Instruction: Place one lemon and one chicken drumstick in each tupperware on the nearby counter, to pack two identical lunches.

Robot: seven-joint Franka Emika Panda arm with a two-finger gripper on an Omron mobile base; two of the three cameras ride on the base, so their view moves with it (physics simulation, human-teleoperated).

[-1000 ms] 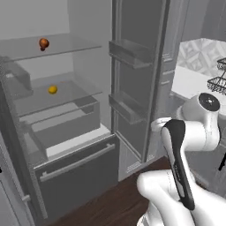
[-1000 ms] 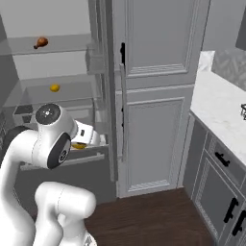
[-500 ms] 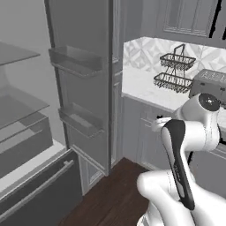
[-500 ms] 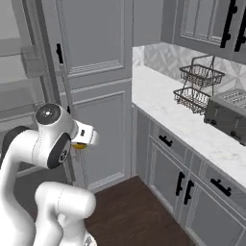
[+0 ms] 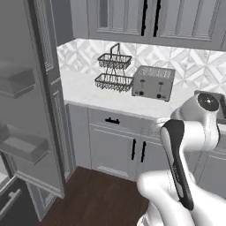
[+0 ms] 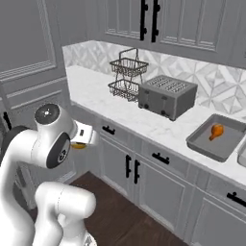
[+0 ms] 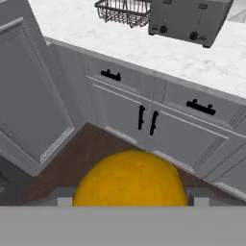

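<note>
A round yellow-orange lemon [image 7: 130, 178] sits low and close in the hand view, between the gripper's fingers, above the dark wood floor in front of the cabinets. In the right base view a sliver of it shows at the hand. On the long white marble-look counter [image 6: 144, 122], right of the toaster, lies a shallow grey tupperware [image 6: 217, 136] holding one brown chicken drumstick [image 6: 216, 130]. The edge of a second tupperware [image 6: 242, 156] shows just right of it

Marble-look counter [image 6: 144, 122], seemingly brushed-metal toaster [image 6: 166, 96]
</note>
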